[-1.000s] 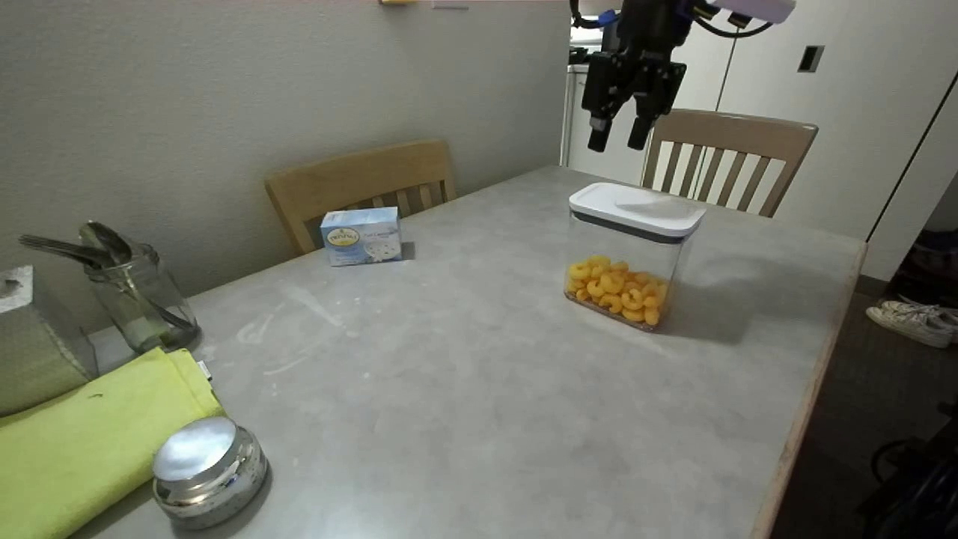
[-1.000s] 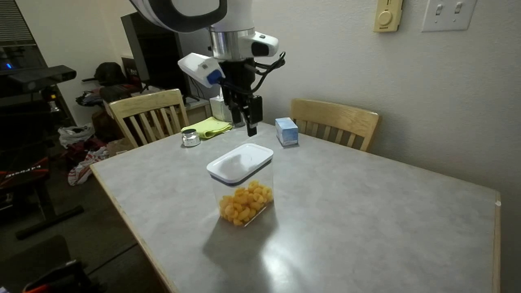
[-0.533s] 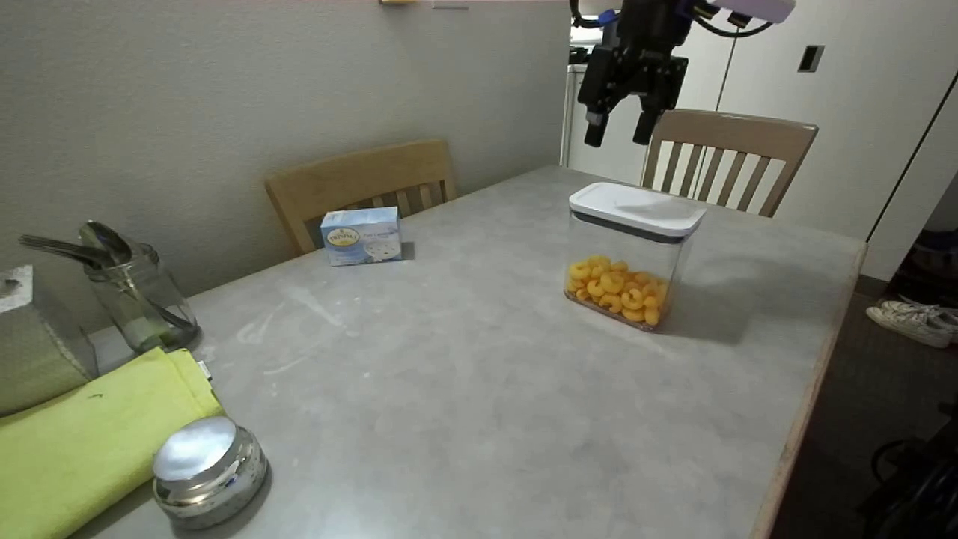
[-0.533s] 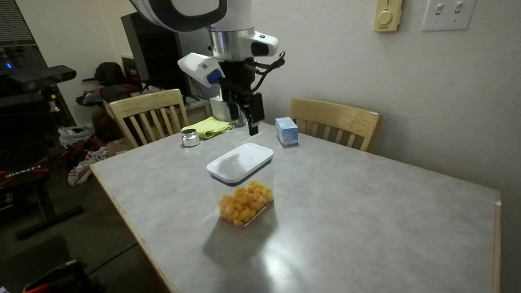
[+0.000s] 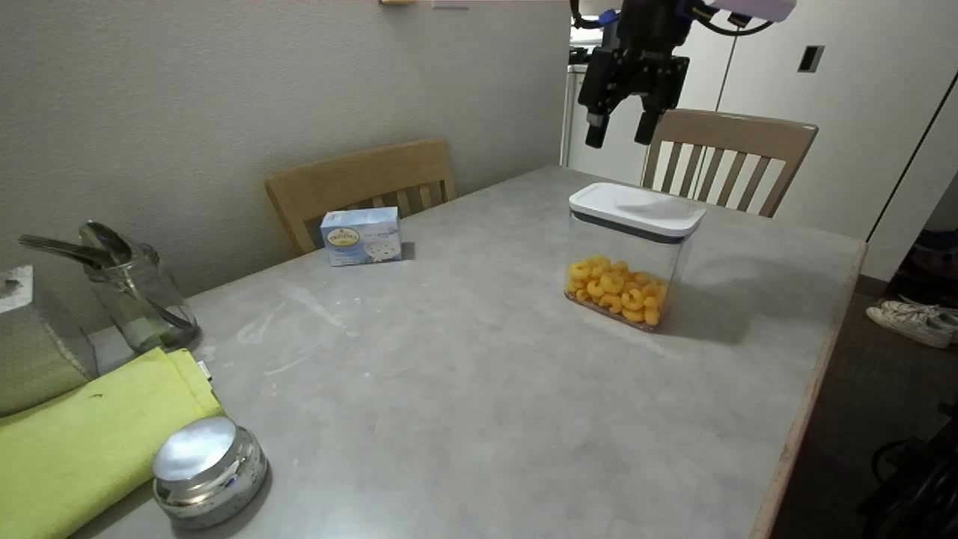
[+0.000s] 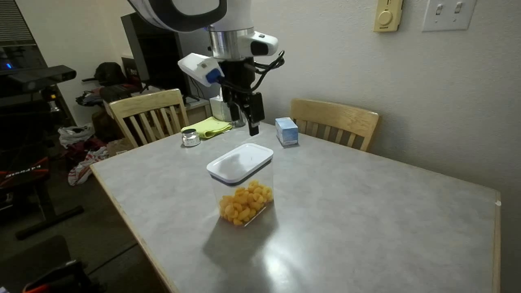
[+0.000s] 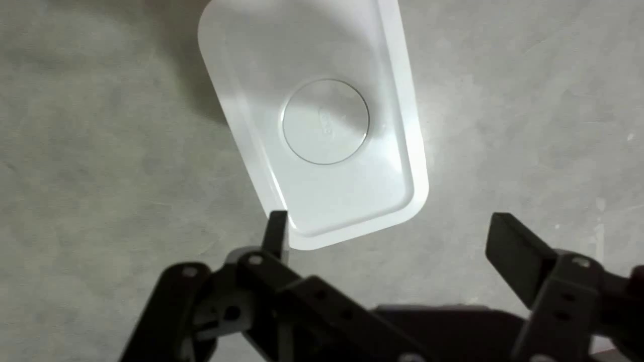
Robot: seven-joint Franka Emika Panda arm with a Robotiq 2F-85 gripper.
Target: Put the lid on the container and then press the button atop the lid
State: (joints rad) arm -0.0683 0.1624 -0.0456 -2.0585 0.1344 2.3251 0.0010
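Note:
The white lid lies flat on top of the clear container in both exterior views, lid (image 5: 636, 209) (image 6: 240, 162) and container (image 5: 625, 251) (image 6: 260, 175). Yellow-orange pieces fill the container's lower part. In the wrist view the lid (image 7: 347, 196) fills the upper middle, and the round button (image 7: 326, 122) shows as a thin-outlined circle at its centre. I cannot tell whether the button is raised or flush. My gripper (image 5: 620, 136) (image 6: 244, 121) (image 7: 387, 221) is open and empty, above the lid and apart from it. One finger overlaps the lid's corner in the wrist view.
A blue tea box (image 5: 363, 236) (image 6: 287, 131) stands near the wall edge. A round metal jar (image 5: 209, 471) (image 6: 190, 138), a yellow cloth (image 5: 105, 434), a glass jar with cutlery (image 5: 146, 299) and a tissue box (image 5: 37, 344) sit at the table's far end. Chairs (image 5: 730, 127) (image 6: 338, 122) flank the table.
My gripper's fingers have spread a little wider since one second ago and have hardly changed in the last half second. The lid and container have not moved.

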